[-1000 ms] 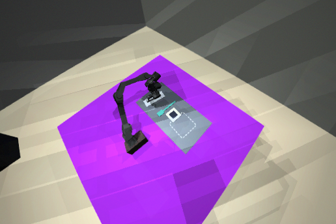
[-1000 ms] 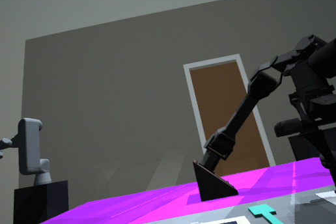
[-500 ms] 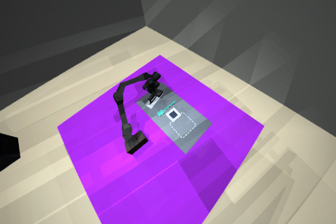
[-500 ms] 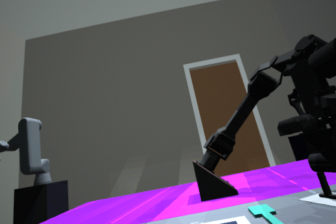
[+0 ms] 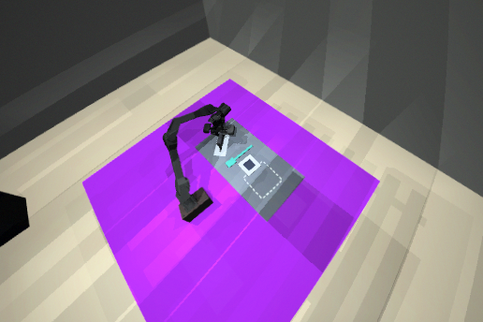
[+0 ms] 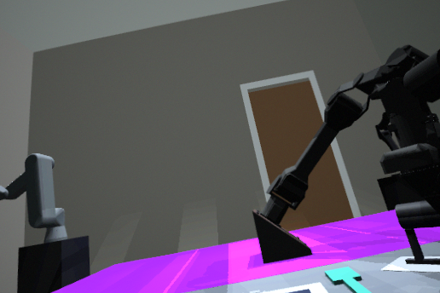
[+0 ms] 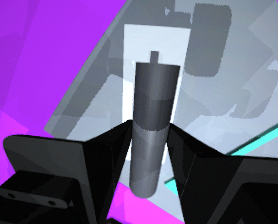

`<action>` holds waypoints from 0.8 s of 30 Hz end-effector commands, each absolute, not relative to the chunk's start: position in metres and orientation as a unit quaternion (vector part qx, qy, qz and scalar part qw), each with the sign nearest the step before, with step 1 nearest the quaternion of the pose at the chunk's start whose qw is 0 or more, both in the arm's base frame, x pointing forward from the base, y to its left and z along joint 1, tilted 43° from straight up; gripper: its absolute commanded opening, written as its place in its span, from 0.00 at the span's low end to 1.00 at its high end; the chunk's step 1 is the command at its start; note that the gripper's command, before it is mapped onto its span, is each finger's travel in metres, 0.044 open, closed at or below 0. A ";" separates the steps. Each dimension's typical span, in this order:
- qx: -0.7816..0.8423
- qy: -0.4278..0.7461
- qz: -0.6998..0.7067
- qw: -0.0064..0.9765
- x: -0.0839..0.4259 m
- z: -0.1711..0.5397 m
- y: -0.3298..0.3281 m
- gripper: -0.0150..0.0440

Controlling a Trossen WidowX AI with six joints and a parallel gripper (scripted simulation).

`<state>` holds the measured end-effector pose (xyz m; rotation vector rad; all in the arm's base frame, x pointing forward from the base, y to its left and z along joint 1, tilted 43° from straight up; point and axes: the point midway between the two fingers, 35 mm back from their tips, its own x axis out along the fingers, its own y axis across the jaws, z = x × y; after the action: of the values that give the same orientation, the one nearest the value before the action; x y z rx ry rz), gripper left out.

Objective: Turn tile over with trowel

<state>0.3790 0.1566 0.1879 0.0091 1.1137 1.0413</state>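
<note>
My gripper (image 5: 219,130) (image 7: 149,125) is shut on the trowel's dark round handle (image 7: 152,100) (image 6: 419,215). The handle lies roughly level, and a thin stem drops from it to the flat white blade (image 5: 218,151) (image 6: 396,265) (image 7: 157,42). The blade is low over the far-left end of the grey mat (image 5: 287,187); whether it touches cannot be told. The tile (image 5: 249,165) lies flat on the mat, white with a dark square facing up. It is beside the upper-left side of the dashed outline (image 5: 262,197). Only the tile's edge shows in the exterior view.
A turquoise flat tool-shaped piece (image 5: 231,163) (image 6: 343,274) (image 7: 255,142) lies on the mat between the trowel and the tile. The mat rests on a purple table top (image 5: 187,257). A second, pale robot arm (image 6: 40,192) stands on a dark block far off at the left.
</note>
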 end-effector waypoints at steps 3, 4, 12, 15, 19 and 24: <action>-0.057 0.463 0.514 0.720 0.379 0.188 0.159 0.47; -0.066 0.456 0.520 0.719 0.379 0.188 0.159 0.47; -0.073 0.451 0.524 0.719 0.379 0.188 0.159 0.56; -0.073 0.451 0.524 0.719 0.379 0.188 0.159 0.70; -0.073 0.451 0.524 0.719 0.379 0.188 0.159 0.71; -0.073 0.451 0.524 0.719 0.379 0.188 0.159 0.71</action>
<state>0.3785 0.1582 0.1879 -0.1596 0.9999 1.1567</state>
